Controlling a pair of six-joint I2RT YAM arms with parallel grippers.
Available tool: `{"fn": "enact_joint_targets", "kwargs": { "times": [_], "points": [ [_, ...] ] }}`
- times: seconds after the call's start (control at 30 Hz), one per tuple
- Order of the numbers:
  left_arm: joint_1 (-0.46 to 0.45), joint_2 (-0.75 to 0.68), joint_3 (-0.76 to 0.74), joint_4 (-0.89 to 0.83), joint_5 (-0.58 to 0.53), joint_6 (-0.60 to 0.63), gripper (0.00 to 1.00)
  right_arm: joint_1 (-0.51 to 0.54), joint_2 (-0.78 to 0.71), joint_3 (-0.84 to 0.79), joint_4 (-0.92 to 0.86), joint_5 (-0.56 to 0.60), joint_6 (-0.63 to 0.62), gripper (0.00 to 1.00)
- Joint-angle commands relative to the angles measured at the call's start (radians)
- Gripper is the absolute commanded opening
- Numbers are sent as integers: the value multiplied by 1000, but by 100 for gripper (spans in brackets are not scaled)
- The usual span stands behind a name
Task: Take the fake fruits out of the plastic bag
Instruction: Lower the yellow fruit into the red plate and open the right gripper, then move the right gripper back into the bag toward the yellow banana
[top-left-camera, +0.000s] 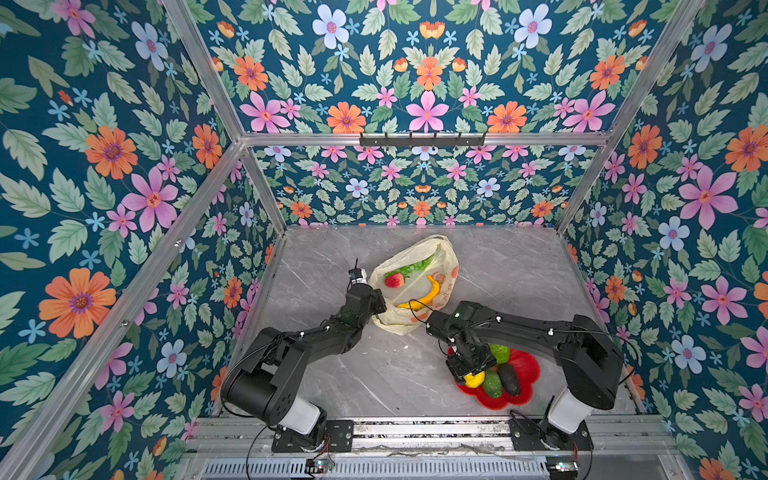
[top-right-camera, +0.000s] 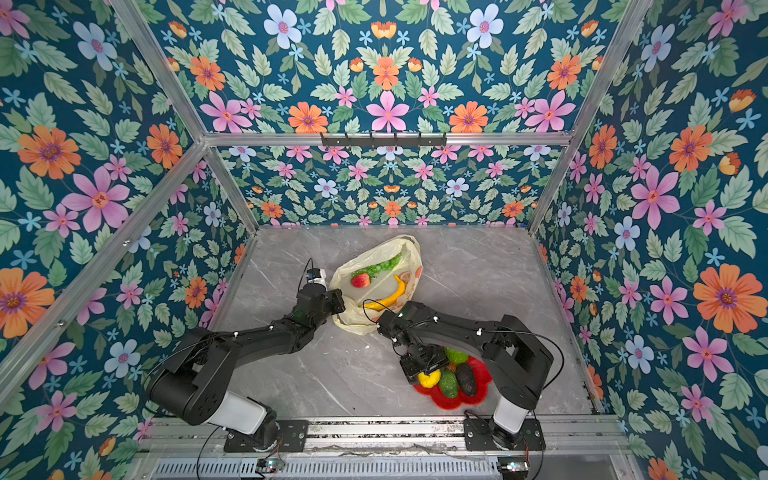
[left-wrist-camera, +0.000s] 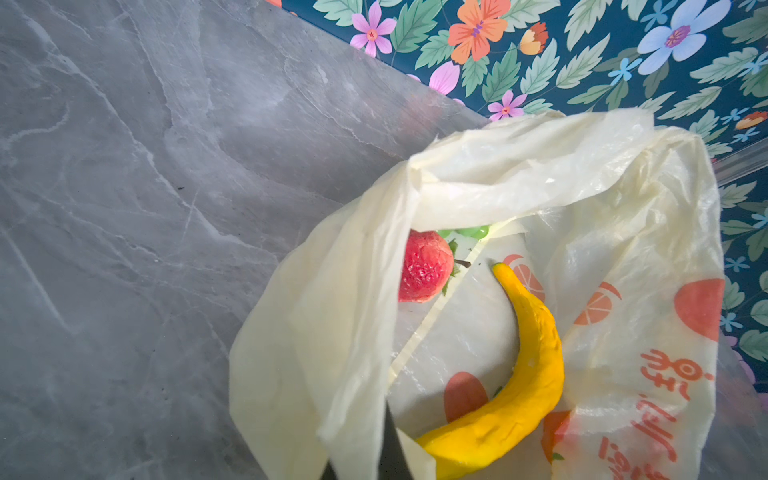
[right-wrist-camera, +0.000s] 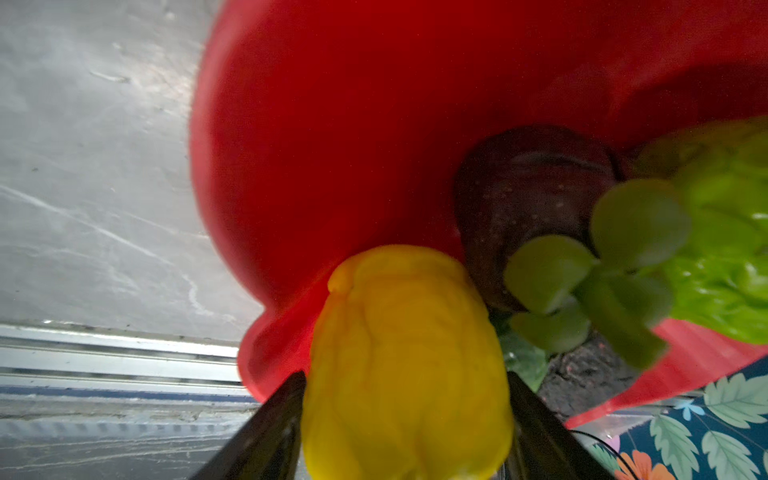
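The plastic bag (top-left-camera: 419, 253) lies open mid-table, pale yellow with orange prints. Inside it I see a red strawberry (top-left-camera: 394, 280), a yellow banana (top-left-camera: 428, 295) and green grapes (top-left-camera: 415, 266). My left gripper (top-left-camera: 379, 305) is shut on the bag's near rim; the left wrist view shows the film pinched at its dark fingers (left-wrist-camera: 390, 449), with the strawberry (left-wrist-camera: 424, 266) and banana (left-wrist-camera: 528, 374) beyond. My right gripper (top-left-camera: 471, 370) is low over the red dish (top-left-camera: 523, 365), and the lemon (right-wrist-camera: 407, 365) fills the space between its fingers with no gap showing.
The red dish (right-wrist-camera: 353, 124) near the front right holds a green avocado (top-left-camera: 492, 384), a dark avocado (top-left-camera: 509, 378), a lime-green bumpy fruit (top-left-camera: 498, 352) and a dark mangosteen (right-wrist-camera: 532, 191). Floral walls close three sides. A metal rail (top-left-camera: 415, 428) runs along the front edge.
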Motion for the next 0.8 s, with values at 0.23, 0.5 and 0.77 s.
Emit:
{"fn": "enact_joint_targets", "kwargs": {
  "times": [0.23, 0.5, 0.77],
  "points": [
    [-3, -8, 12, -4, -14, 36, 1, 2, -81, 91, -93, 65, 22, 78],
    [-13, 0, 28, -32, -27, 40, 1, -19, -106, 249, 25, 181, 56, 74],
    [-19, 20, 47, -51, -28, 43, 1, -128, -118, 319, 366, 113, 114, 67]
  ]
}}
